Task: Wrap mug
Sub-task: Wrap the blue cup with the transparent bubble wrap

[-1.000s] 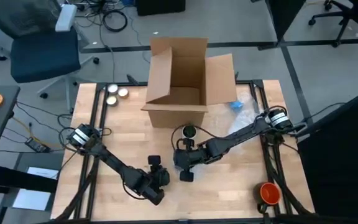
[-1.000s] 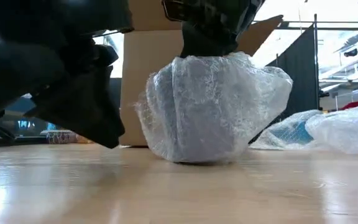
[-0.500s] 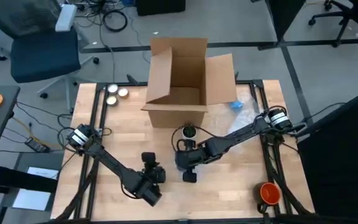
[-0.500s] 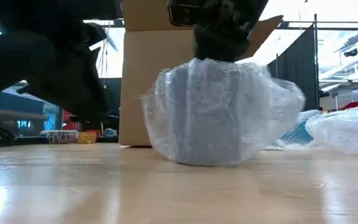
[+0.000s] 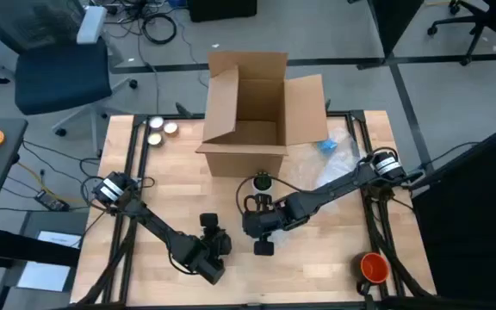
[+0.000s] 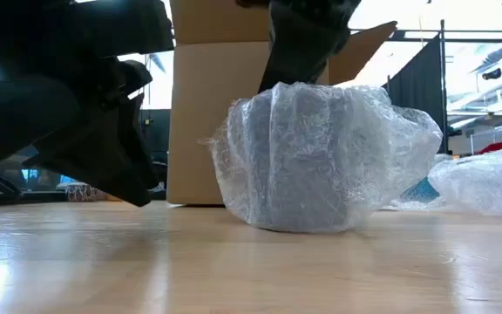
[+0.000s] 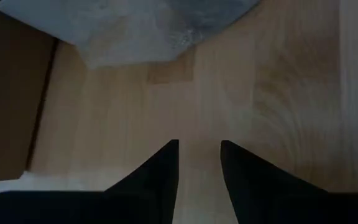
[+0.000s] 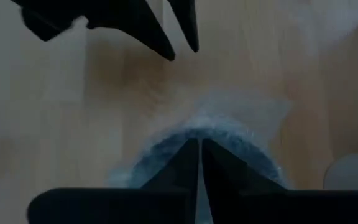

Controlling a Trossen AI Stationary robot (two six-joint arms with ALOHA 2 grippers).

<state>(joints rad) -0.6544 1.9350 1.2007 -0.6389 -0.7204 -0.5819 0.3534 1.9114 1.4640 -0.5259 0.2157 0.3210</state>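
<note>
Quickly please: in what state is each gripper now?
Left gripper: open, holding nothing, above the table.
Right gripper: shut on the bubble wrap.

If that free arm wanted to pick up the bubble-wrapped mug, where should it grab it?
Probably across the upright middle of the wrapped mug, coming level from the left gripper's side. The bundle stands upright, and the right gripper already pinches its top.

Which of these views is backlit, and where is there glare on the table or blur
Low view: backlit by bright windows, so the left gripper is a dark silhouette; pale glare streaks the table near the camera. Right wrist view: the bubble-wrapped mug under the right gripper looks soft and blurred. High view: evenly lit, no strong glare.
</note>
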